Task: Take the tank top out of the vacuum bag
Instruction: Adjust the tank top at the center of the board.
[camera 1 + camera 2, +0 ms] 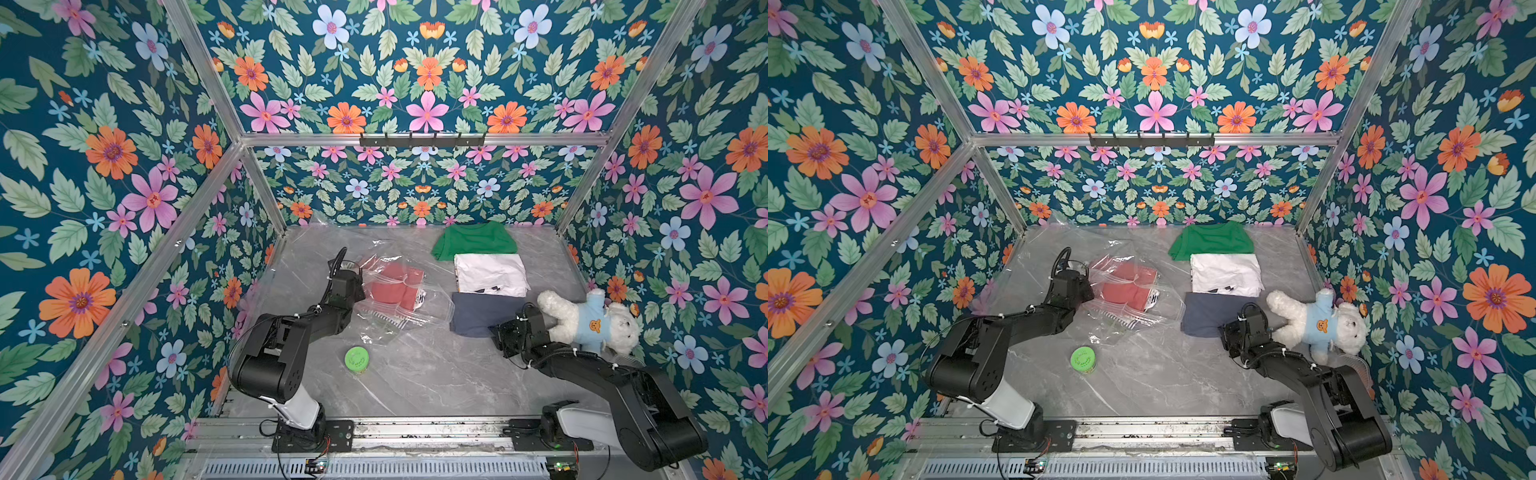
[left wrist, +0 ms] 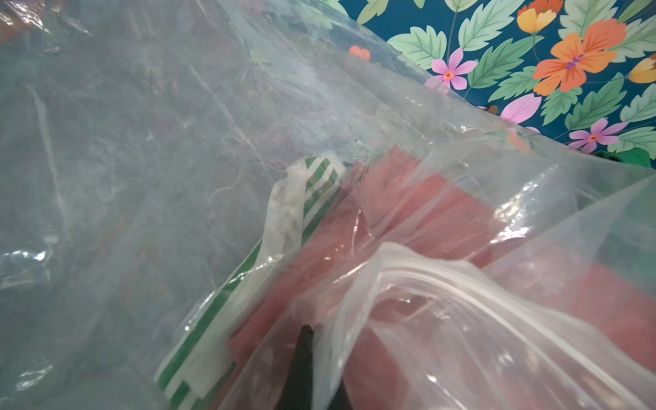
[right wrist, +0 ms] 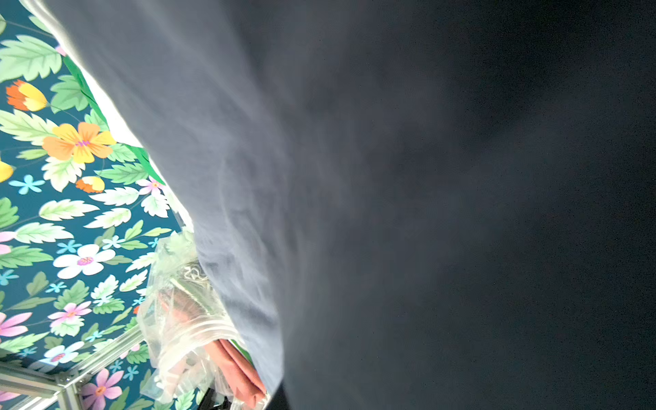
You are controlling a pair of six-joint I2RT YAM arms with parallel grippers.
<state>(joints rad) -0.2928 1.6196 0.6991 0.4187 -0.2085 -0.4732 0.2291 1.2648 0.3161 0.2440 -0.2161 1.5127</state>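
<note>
While the grey marble table (image 1: 415, 374) fills the floor of the cell, the vacuum bag (image 1: 436, 301) lies crumpled left of centre with a red garment (image 1: 395, 286) inside it. To its right a green garment (image 1: 473, 241), a white garment (image 1: 490, 274) and a navy garment (image 1: 473, 311) lie in a row, beside a plush bear (image 1: 590, 320). The left gripper (image 1: 360, 291) is clamped tight on the bag's left edge. The right gripper (image 1: 496, 332) sits at the navy garment's near corner, but its jaws are hidden, so I cannot tell how they stand. A green tub (image 1: 356, 359) stands near the bag.

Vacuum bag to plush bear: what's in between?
The folded navy garment lies between vacuum bag and plush bear, the right gripper at its near corner; shown in both top views.
</note>
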